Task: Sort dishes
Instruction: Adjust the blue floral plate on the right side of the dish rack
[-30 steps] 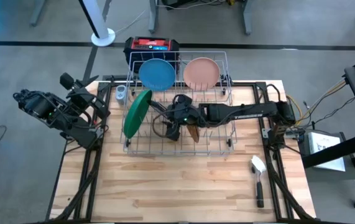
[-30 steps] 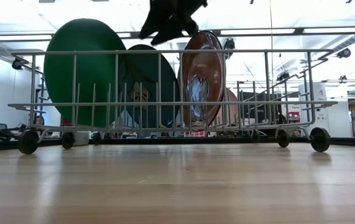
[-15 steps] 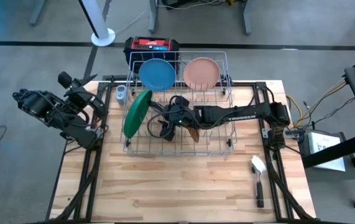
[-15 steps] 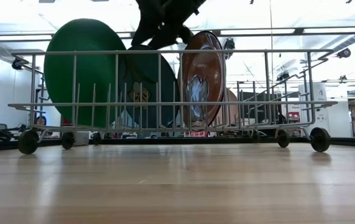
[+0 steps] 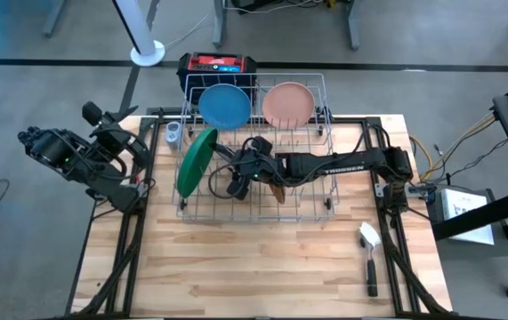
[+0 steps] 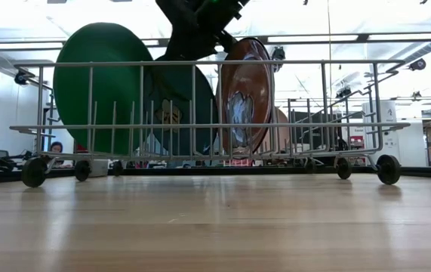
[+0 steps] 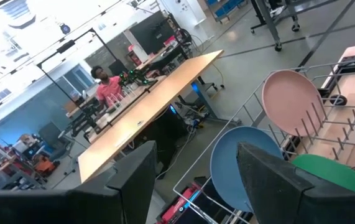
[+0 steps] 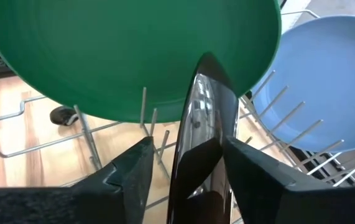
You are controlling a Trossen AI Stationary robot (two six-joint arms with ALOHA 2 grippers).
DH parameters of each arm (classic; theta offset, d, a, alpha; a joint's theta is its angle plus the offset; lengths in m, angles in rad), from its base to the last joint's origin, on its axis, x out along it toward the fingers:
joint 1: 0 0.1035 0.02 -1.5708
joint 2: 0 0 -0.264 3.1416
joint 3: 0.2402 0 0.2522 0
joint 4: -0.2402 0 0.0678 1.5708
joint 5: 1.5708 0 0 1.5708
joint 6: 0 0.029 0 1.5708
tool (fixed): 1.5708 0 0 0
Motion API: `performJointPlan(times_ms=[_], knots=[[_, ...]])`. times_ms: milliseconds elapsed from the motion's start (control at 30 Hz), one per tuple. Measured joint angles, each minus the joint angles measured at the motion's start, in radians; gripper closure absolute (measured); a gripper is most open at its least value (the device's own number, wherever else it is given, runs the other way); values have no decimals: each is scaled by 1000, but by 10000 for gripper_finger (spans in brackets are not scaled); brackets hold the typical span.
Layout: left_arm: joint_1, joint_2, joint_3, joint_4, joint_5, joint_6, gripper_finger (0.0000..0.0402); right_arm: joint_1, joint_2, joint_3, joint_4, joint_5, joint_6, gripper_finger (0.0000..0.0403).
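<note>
Just pink plate (image 8: 133,56) behind brown plate (image 8: 196,143).

White lettering runs along the right arm (image 5: 342,164) over the wire rack (image 5: 311,206), apparently "TROSSEN", barely legible. The label on the red-topped box (image 5: 217,63) behind the rack cannot be read.

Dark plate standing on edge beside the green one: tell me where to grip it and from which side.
Grip the dark plate's top rim, coming from above. It stands on edge between the grey wire rack's tines, so only that thin upper edge is free. The right gripper already straddles it, beside the green plate.
</note>
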Motion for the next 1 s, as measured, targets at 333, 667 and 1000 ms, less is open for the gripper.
performJointPlan(times_ms=[333, 667, 1000], knots=[[0, 0, -3, 0, 0, 0, 191, 0, -1, 5, -10, 30, 14, 335], [0, 0, -5, 0, 0, 0, 191, 6, -9, 54, -99, 90, 35, 367], [0, 0, -5, 0, 1, 0, 191, 22, -9, 150, -241, 71, 101, 402]])
